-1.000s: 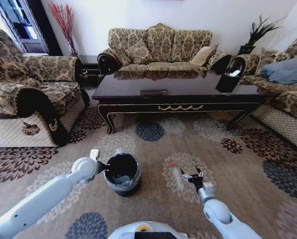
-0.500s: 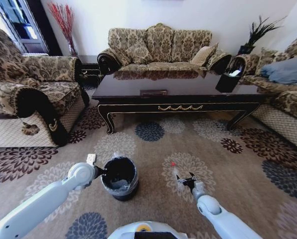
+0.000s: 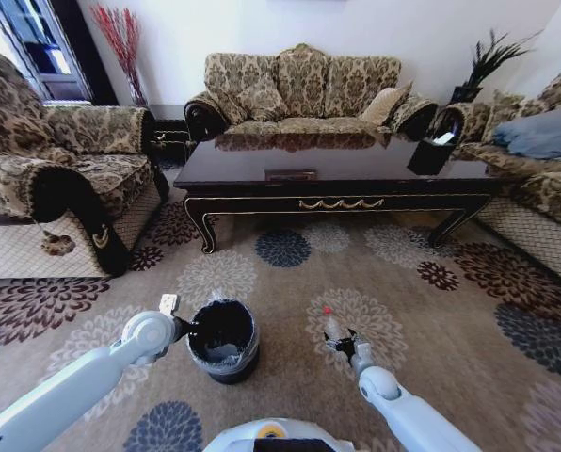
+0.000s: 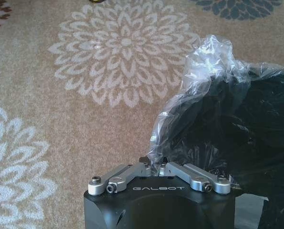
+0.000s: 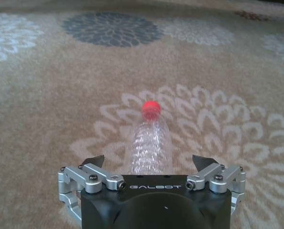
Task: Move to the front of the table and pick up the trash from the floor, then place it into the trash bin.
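Your right gripper (image 3: 342, 343) has been coming down over the bottle (image 3: 331, 327) — its fingers are wide open around it now, ready to grab. Your left gripper (image 3: 188, 330) is pinching the bin (image 3: 223, 339) liner, pulling it nearer.

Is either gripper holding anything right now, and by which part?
The left gripper pinches the trash bin by its liner at the rim. The right gripper straddles the bottle, open.

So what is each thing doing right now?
Bottle: lying on the carpet, red cap on, between the open fingers.
Right tool: open, around the bottle.
Left tool: shut on the bin liner.
Trash bin: upright, lined, some trash inside.
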Available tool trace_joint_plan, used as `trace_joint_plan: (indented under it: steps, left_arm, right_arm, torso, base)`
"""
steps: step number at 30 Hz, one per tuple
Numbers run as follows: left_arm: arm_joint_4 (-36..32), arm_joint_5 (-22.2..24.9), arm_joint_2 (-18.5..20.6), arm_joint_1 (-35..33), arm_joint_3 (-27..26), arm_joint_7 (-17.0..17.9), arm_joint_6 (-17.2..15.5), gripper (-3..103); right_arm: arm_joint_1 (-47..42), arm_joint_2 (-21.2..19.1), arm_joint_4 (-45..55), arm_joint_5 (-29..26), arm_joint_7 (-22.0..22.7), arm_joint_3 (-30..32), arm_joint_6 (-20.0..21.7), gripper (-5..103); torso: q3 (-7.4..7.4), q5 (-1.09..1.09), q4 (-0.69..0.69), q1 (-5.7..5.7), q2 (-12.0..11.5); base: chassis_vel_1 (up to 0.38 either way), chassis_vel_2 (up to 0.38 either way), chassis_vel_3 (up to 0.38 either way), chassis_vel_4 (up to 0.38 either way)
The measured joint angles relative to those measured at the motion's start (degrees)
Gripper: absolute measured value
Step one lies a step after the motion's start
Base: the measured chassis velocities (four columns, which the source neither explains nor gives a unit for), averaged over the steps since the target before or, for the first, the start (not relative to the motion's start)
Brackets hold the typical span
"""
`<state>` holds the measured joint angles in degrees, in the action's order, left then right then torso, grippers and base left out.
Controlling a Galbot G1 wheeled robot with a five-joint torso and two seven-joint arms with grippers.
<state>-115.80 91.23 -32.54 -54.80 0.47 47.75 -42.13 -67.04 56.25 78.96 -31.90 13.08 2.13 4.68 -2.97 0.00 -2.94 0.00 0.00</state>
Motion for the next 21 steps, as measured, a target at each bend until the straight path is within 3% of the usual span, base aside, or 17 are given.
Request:
trace_joint_plan:
  steps: [21]
  left_arm:
    - [0.21,-1.0,-0.57,-0.8,-0.01,-0.86,0.01,1]
  right_arm:
    - [2.67,1.07,-5.34,2.01,0.58,-4.04,-0.76,100]
  torso:
    - [0.0,0.0,0.0,0.0,0.0]
  base:
    - [0.0,0.0,0.0,0.0]
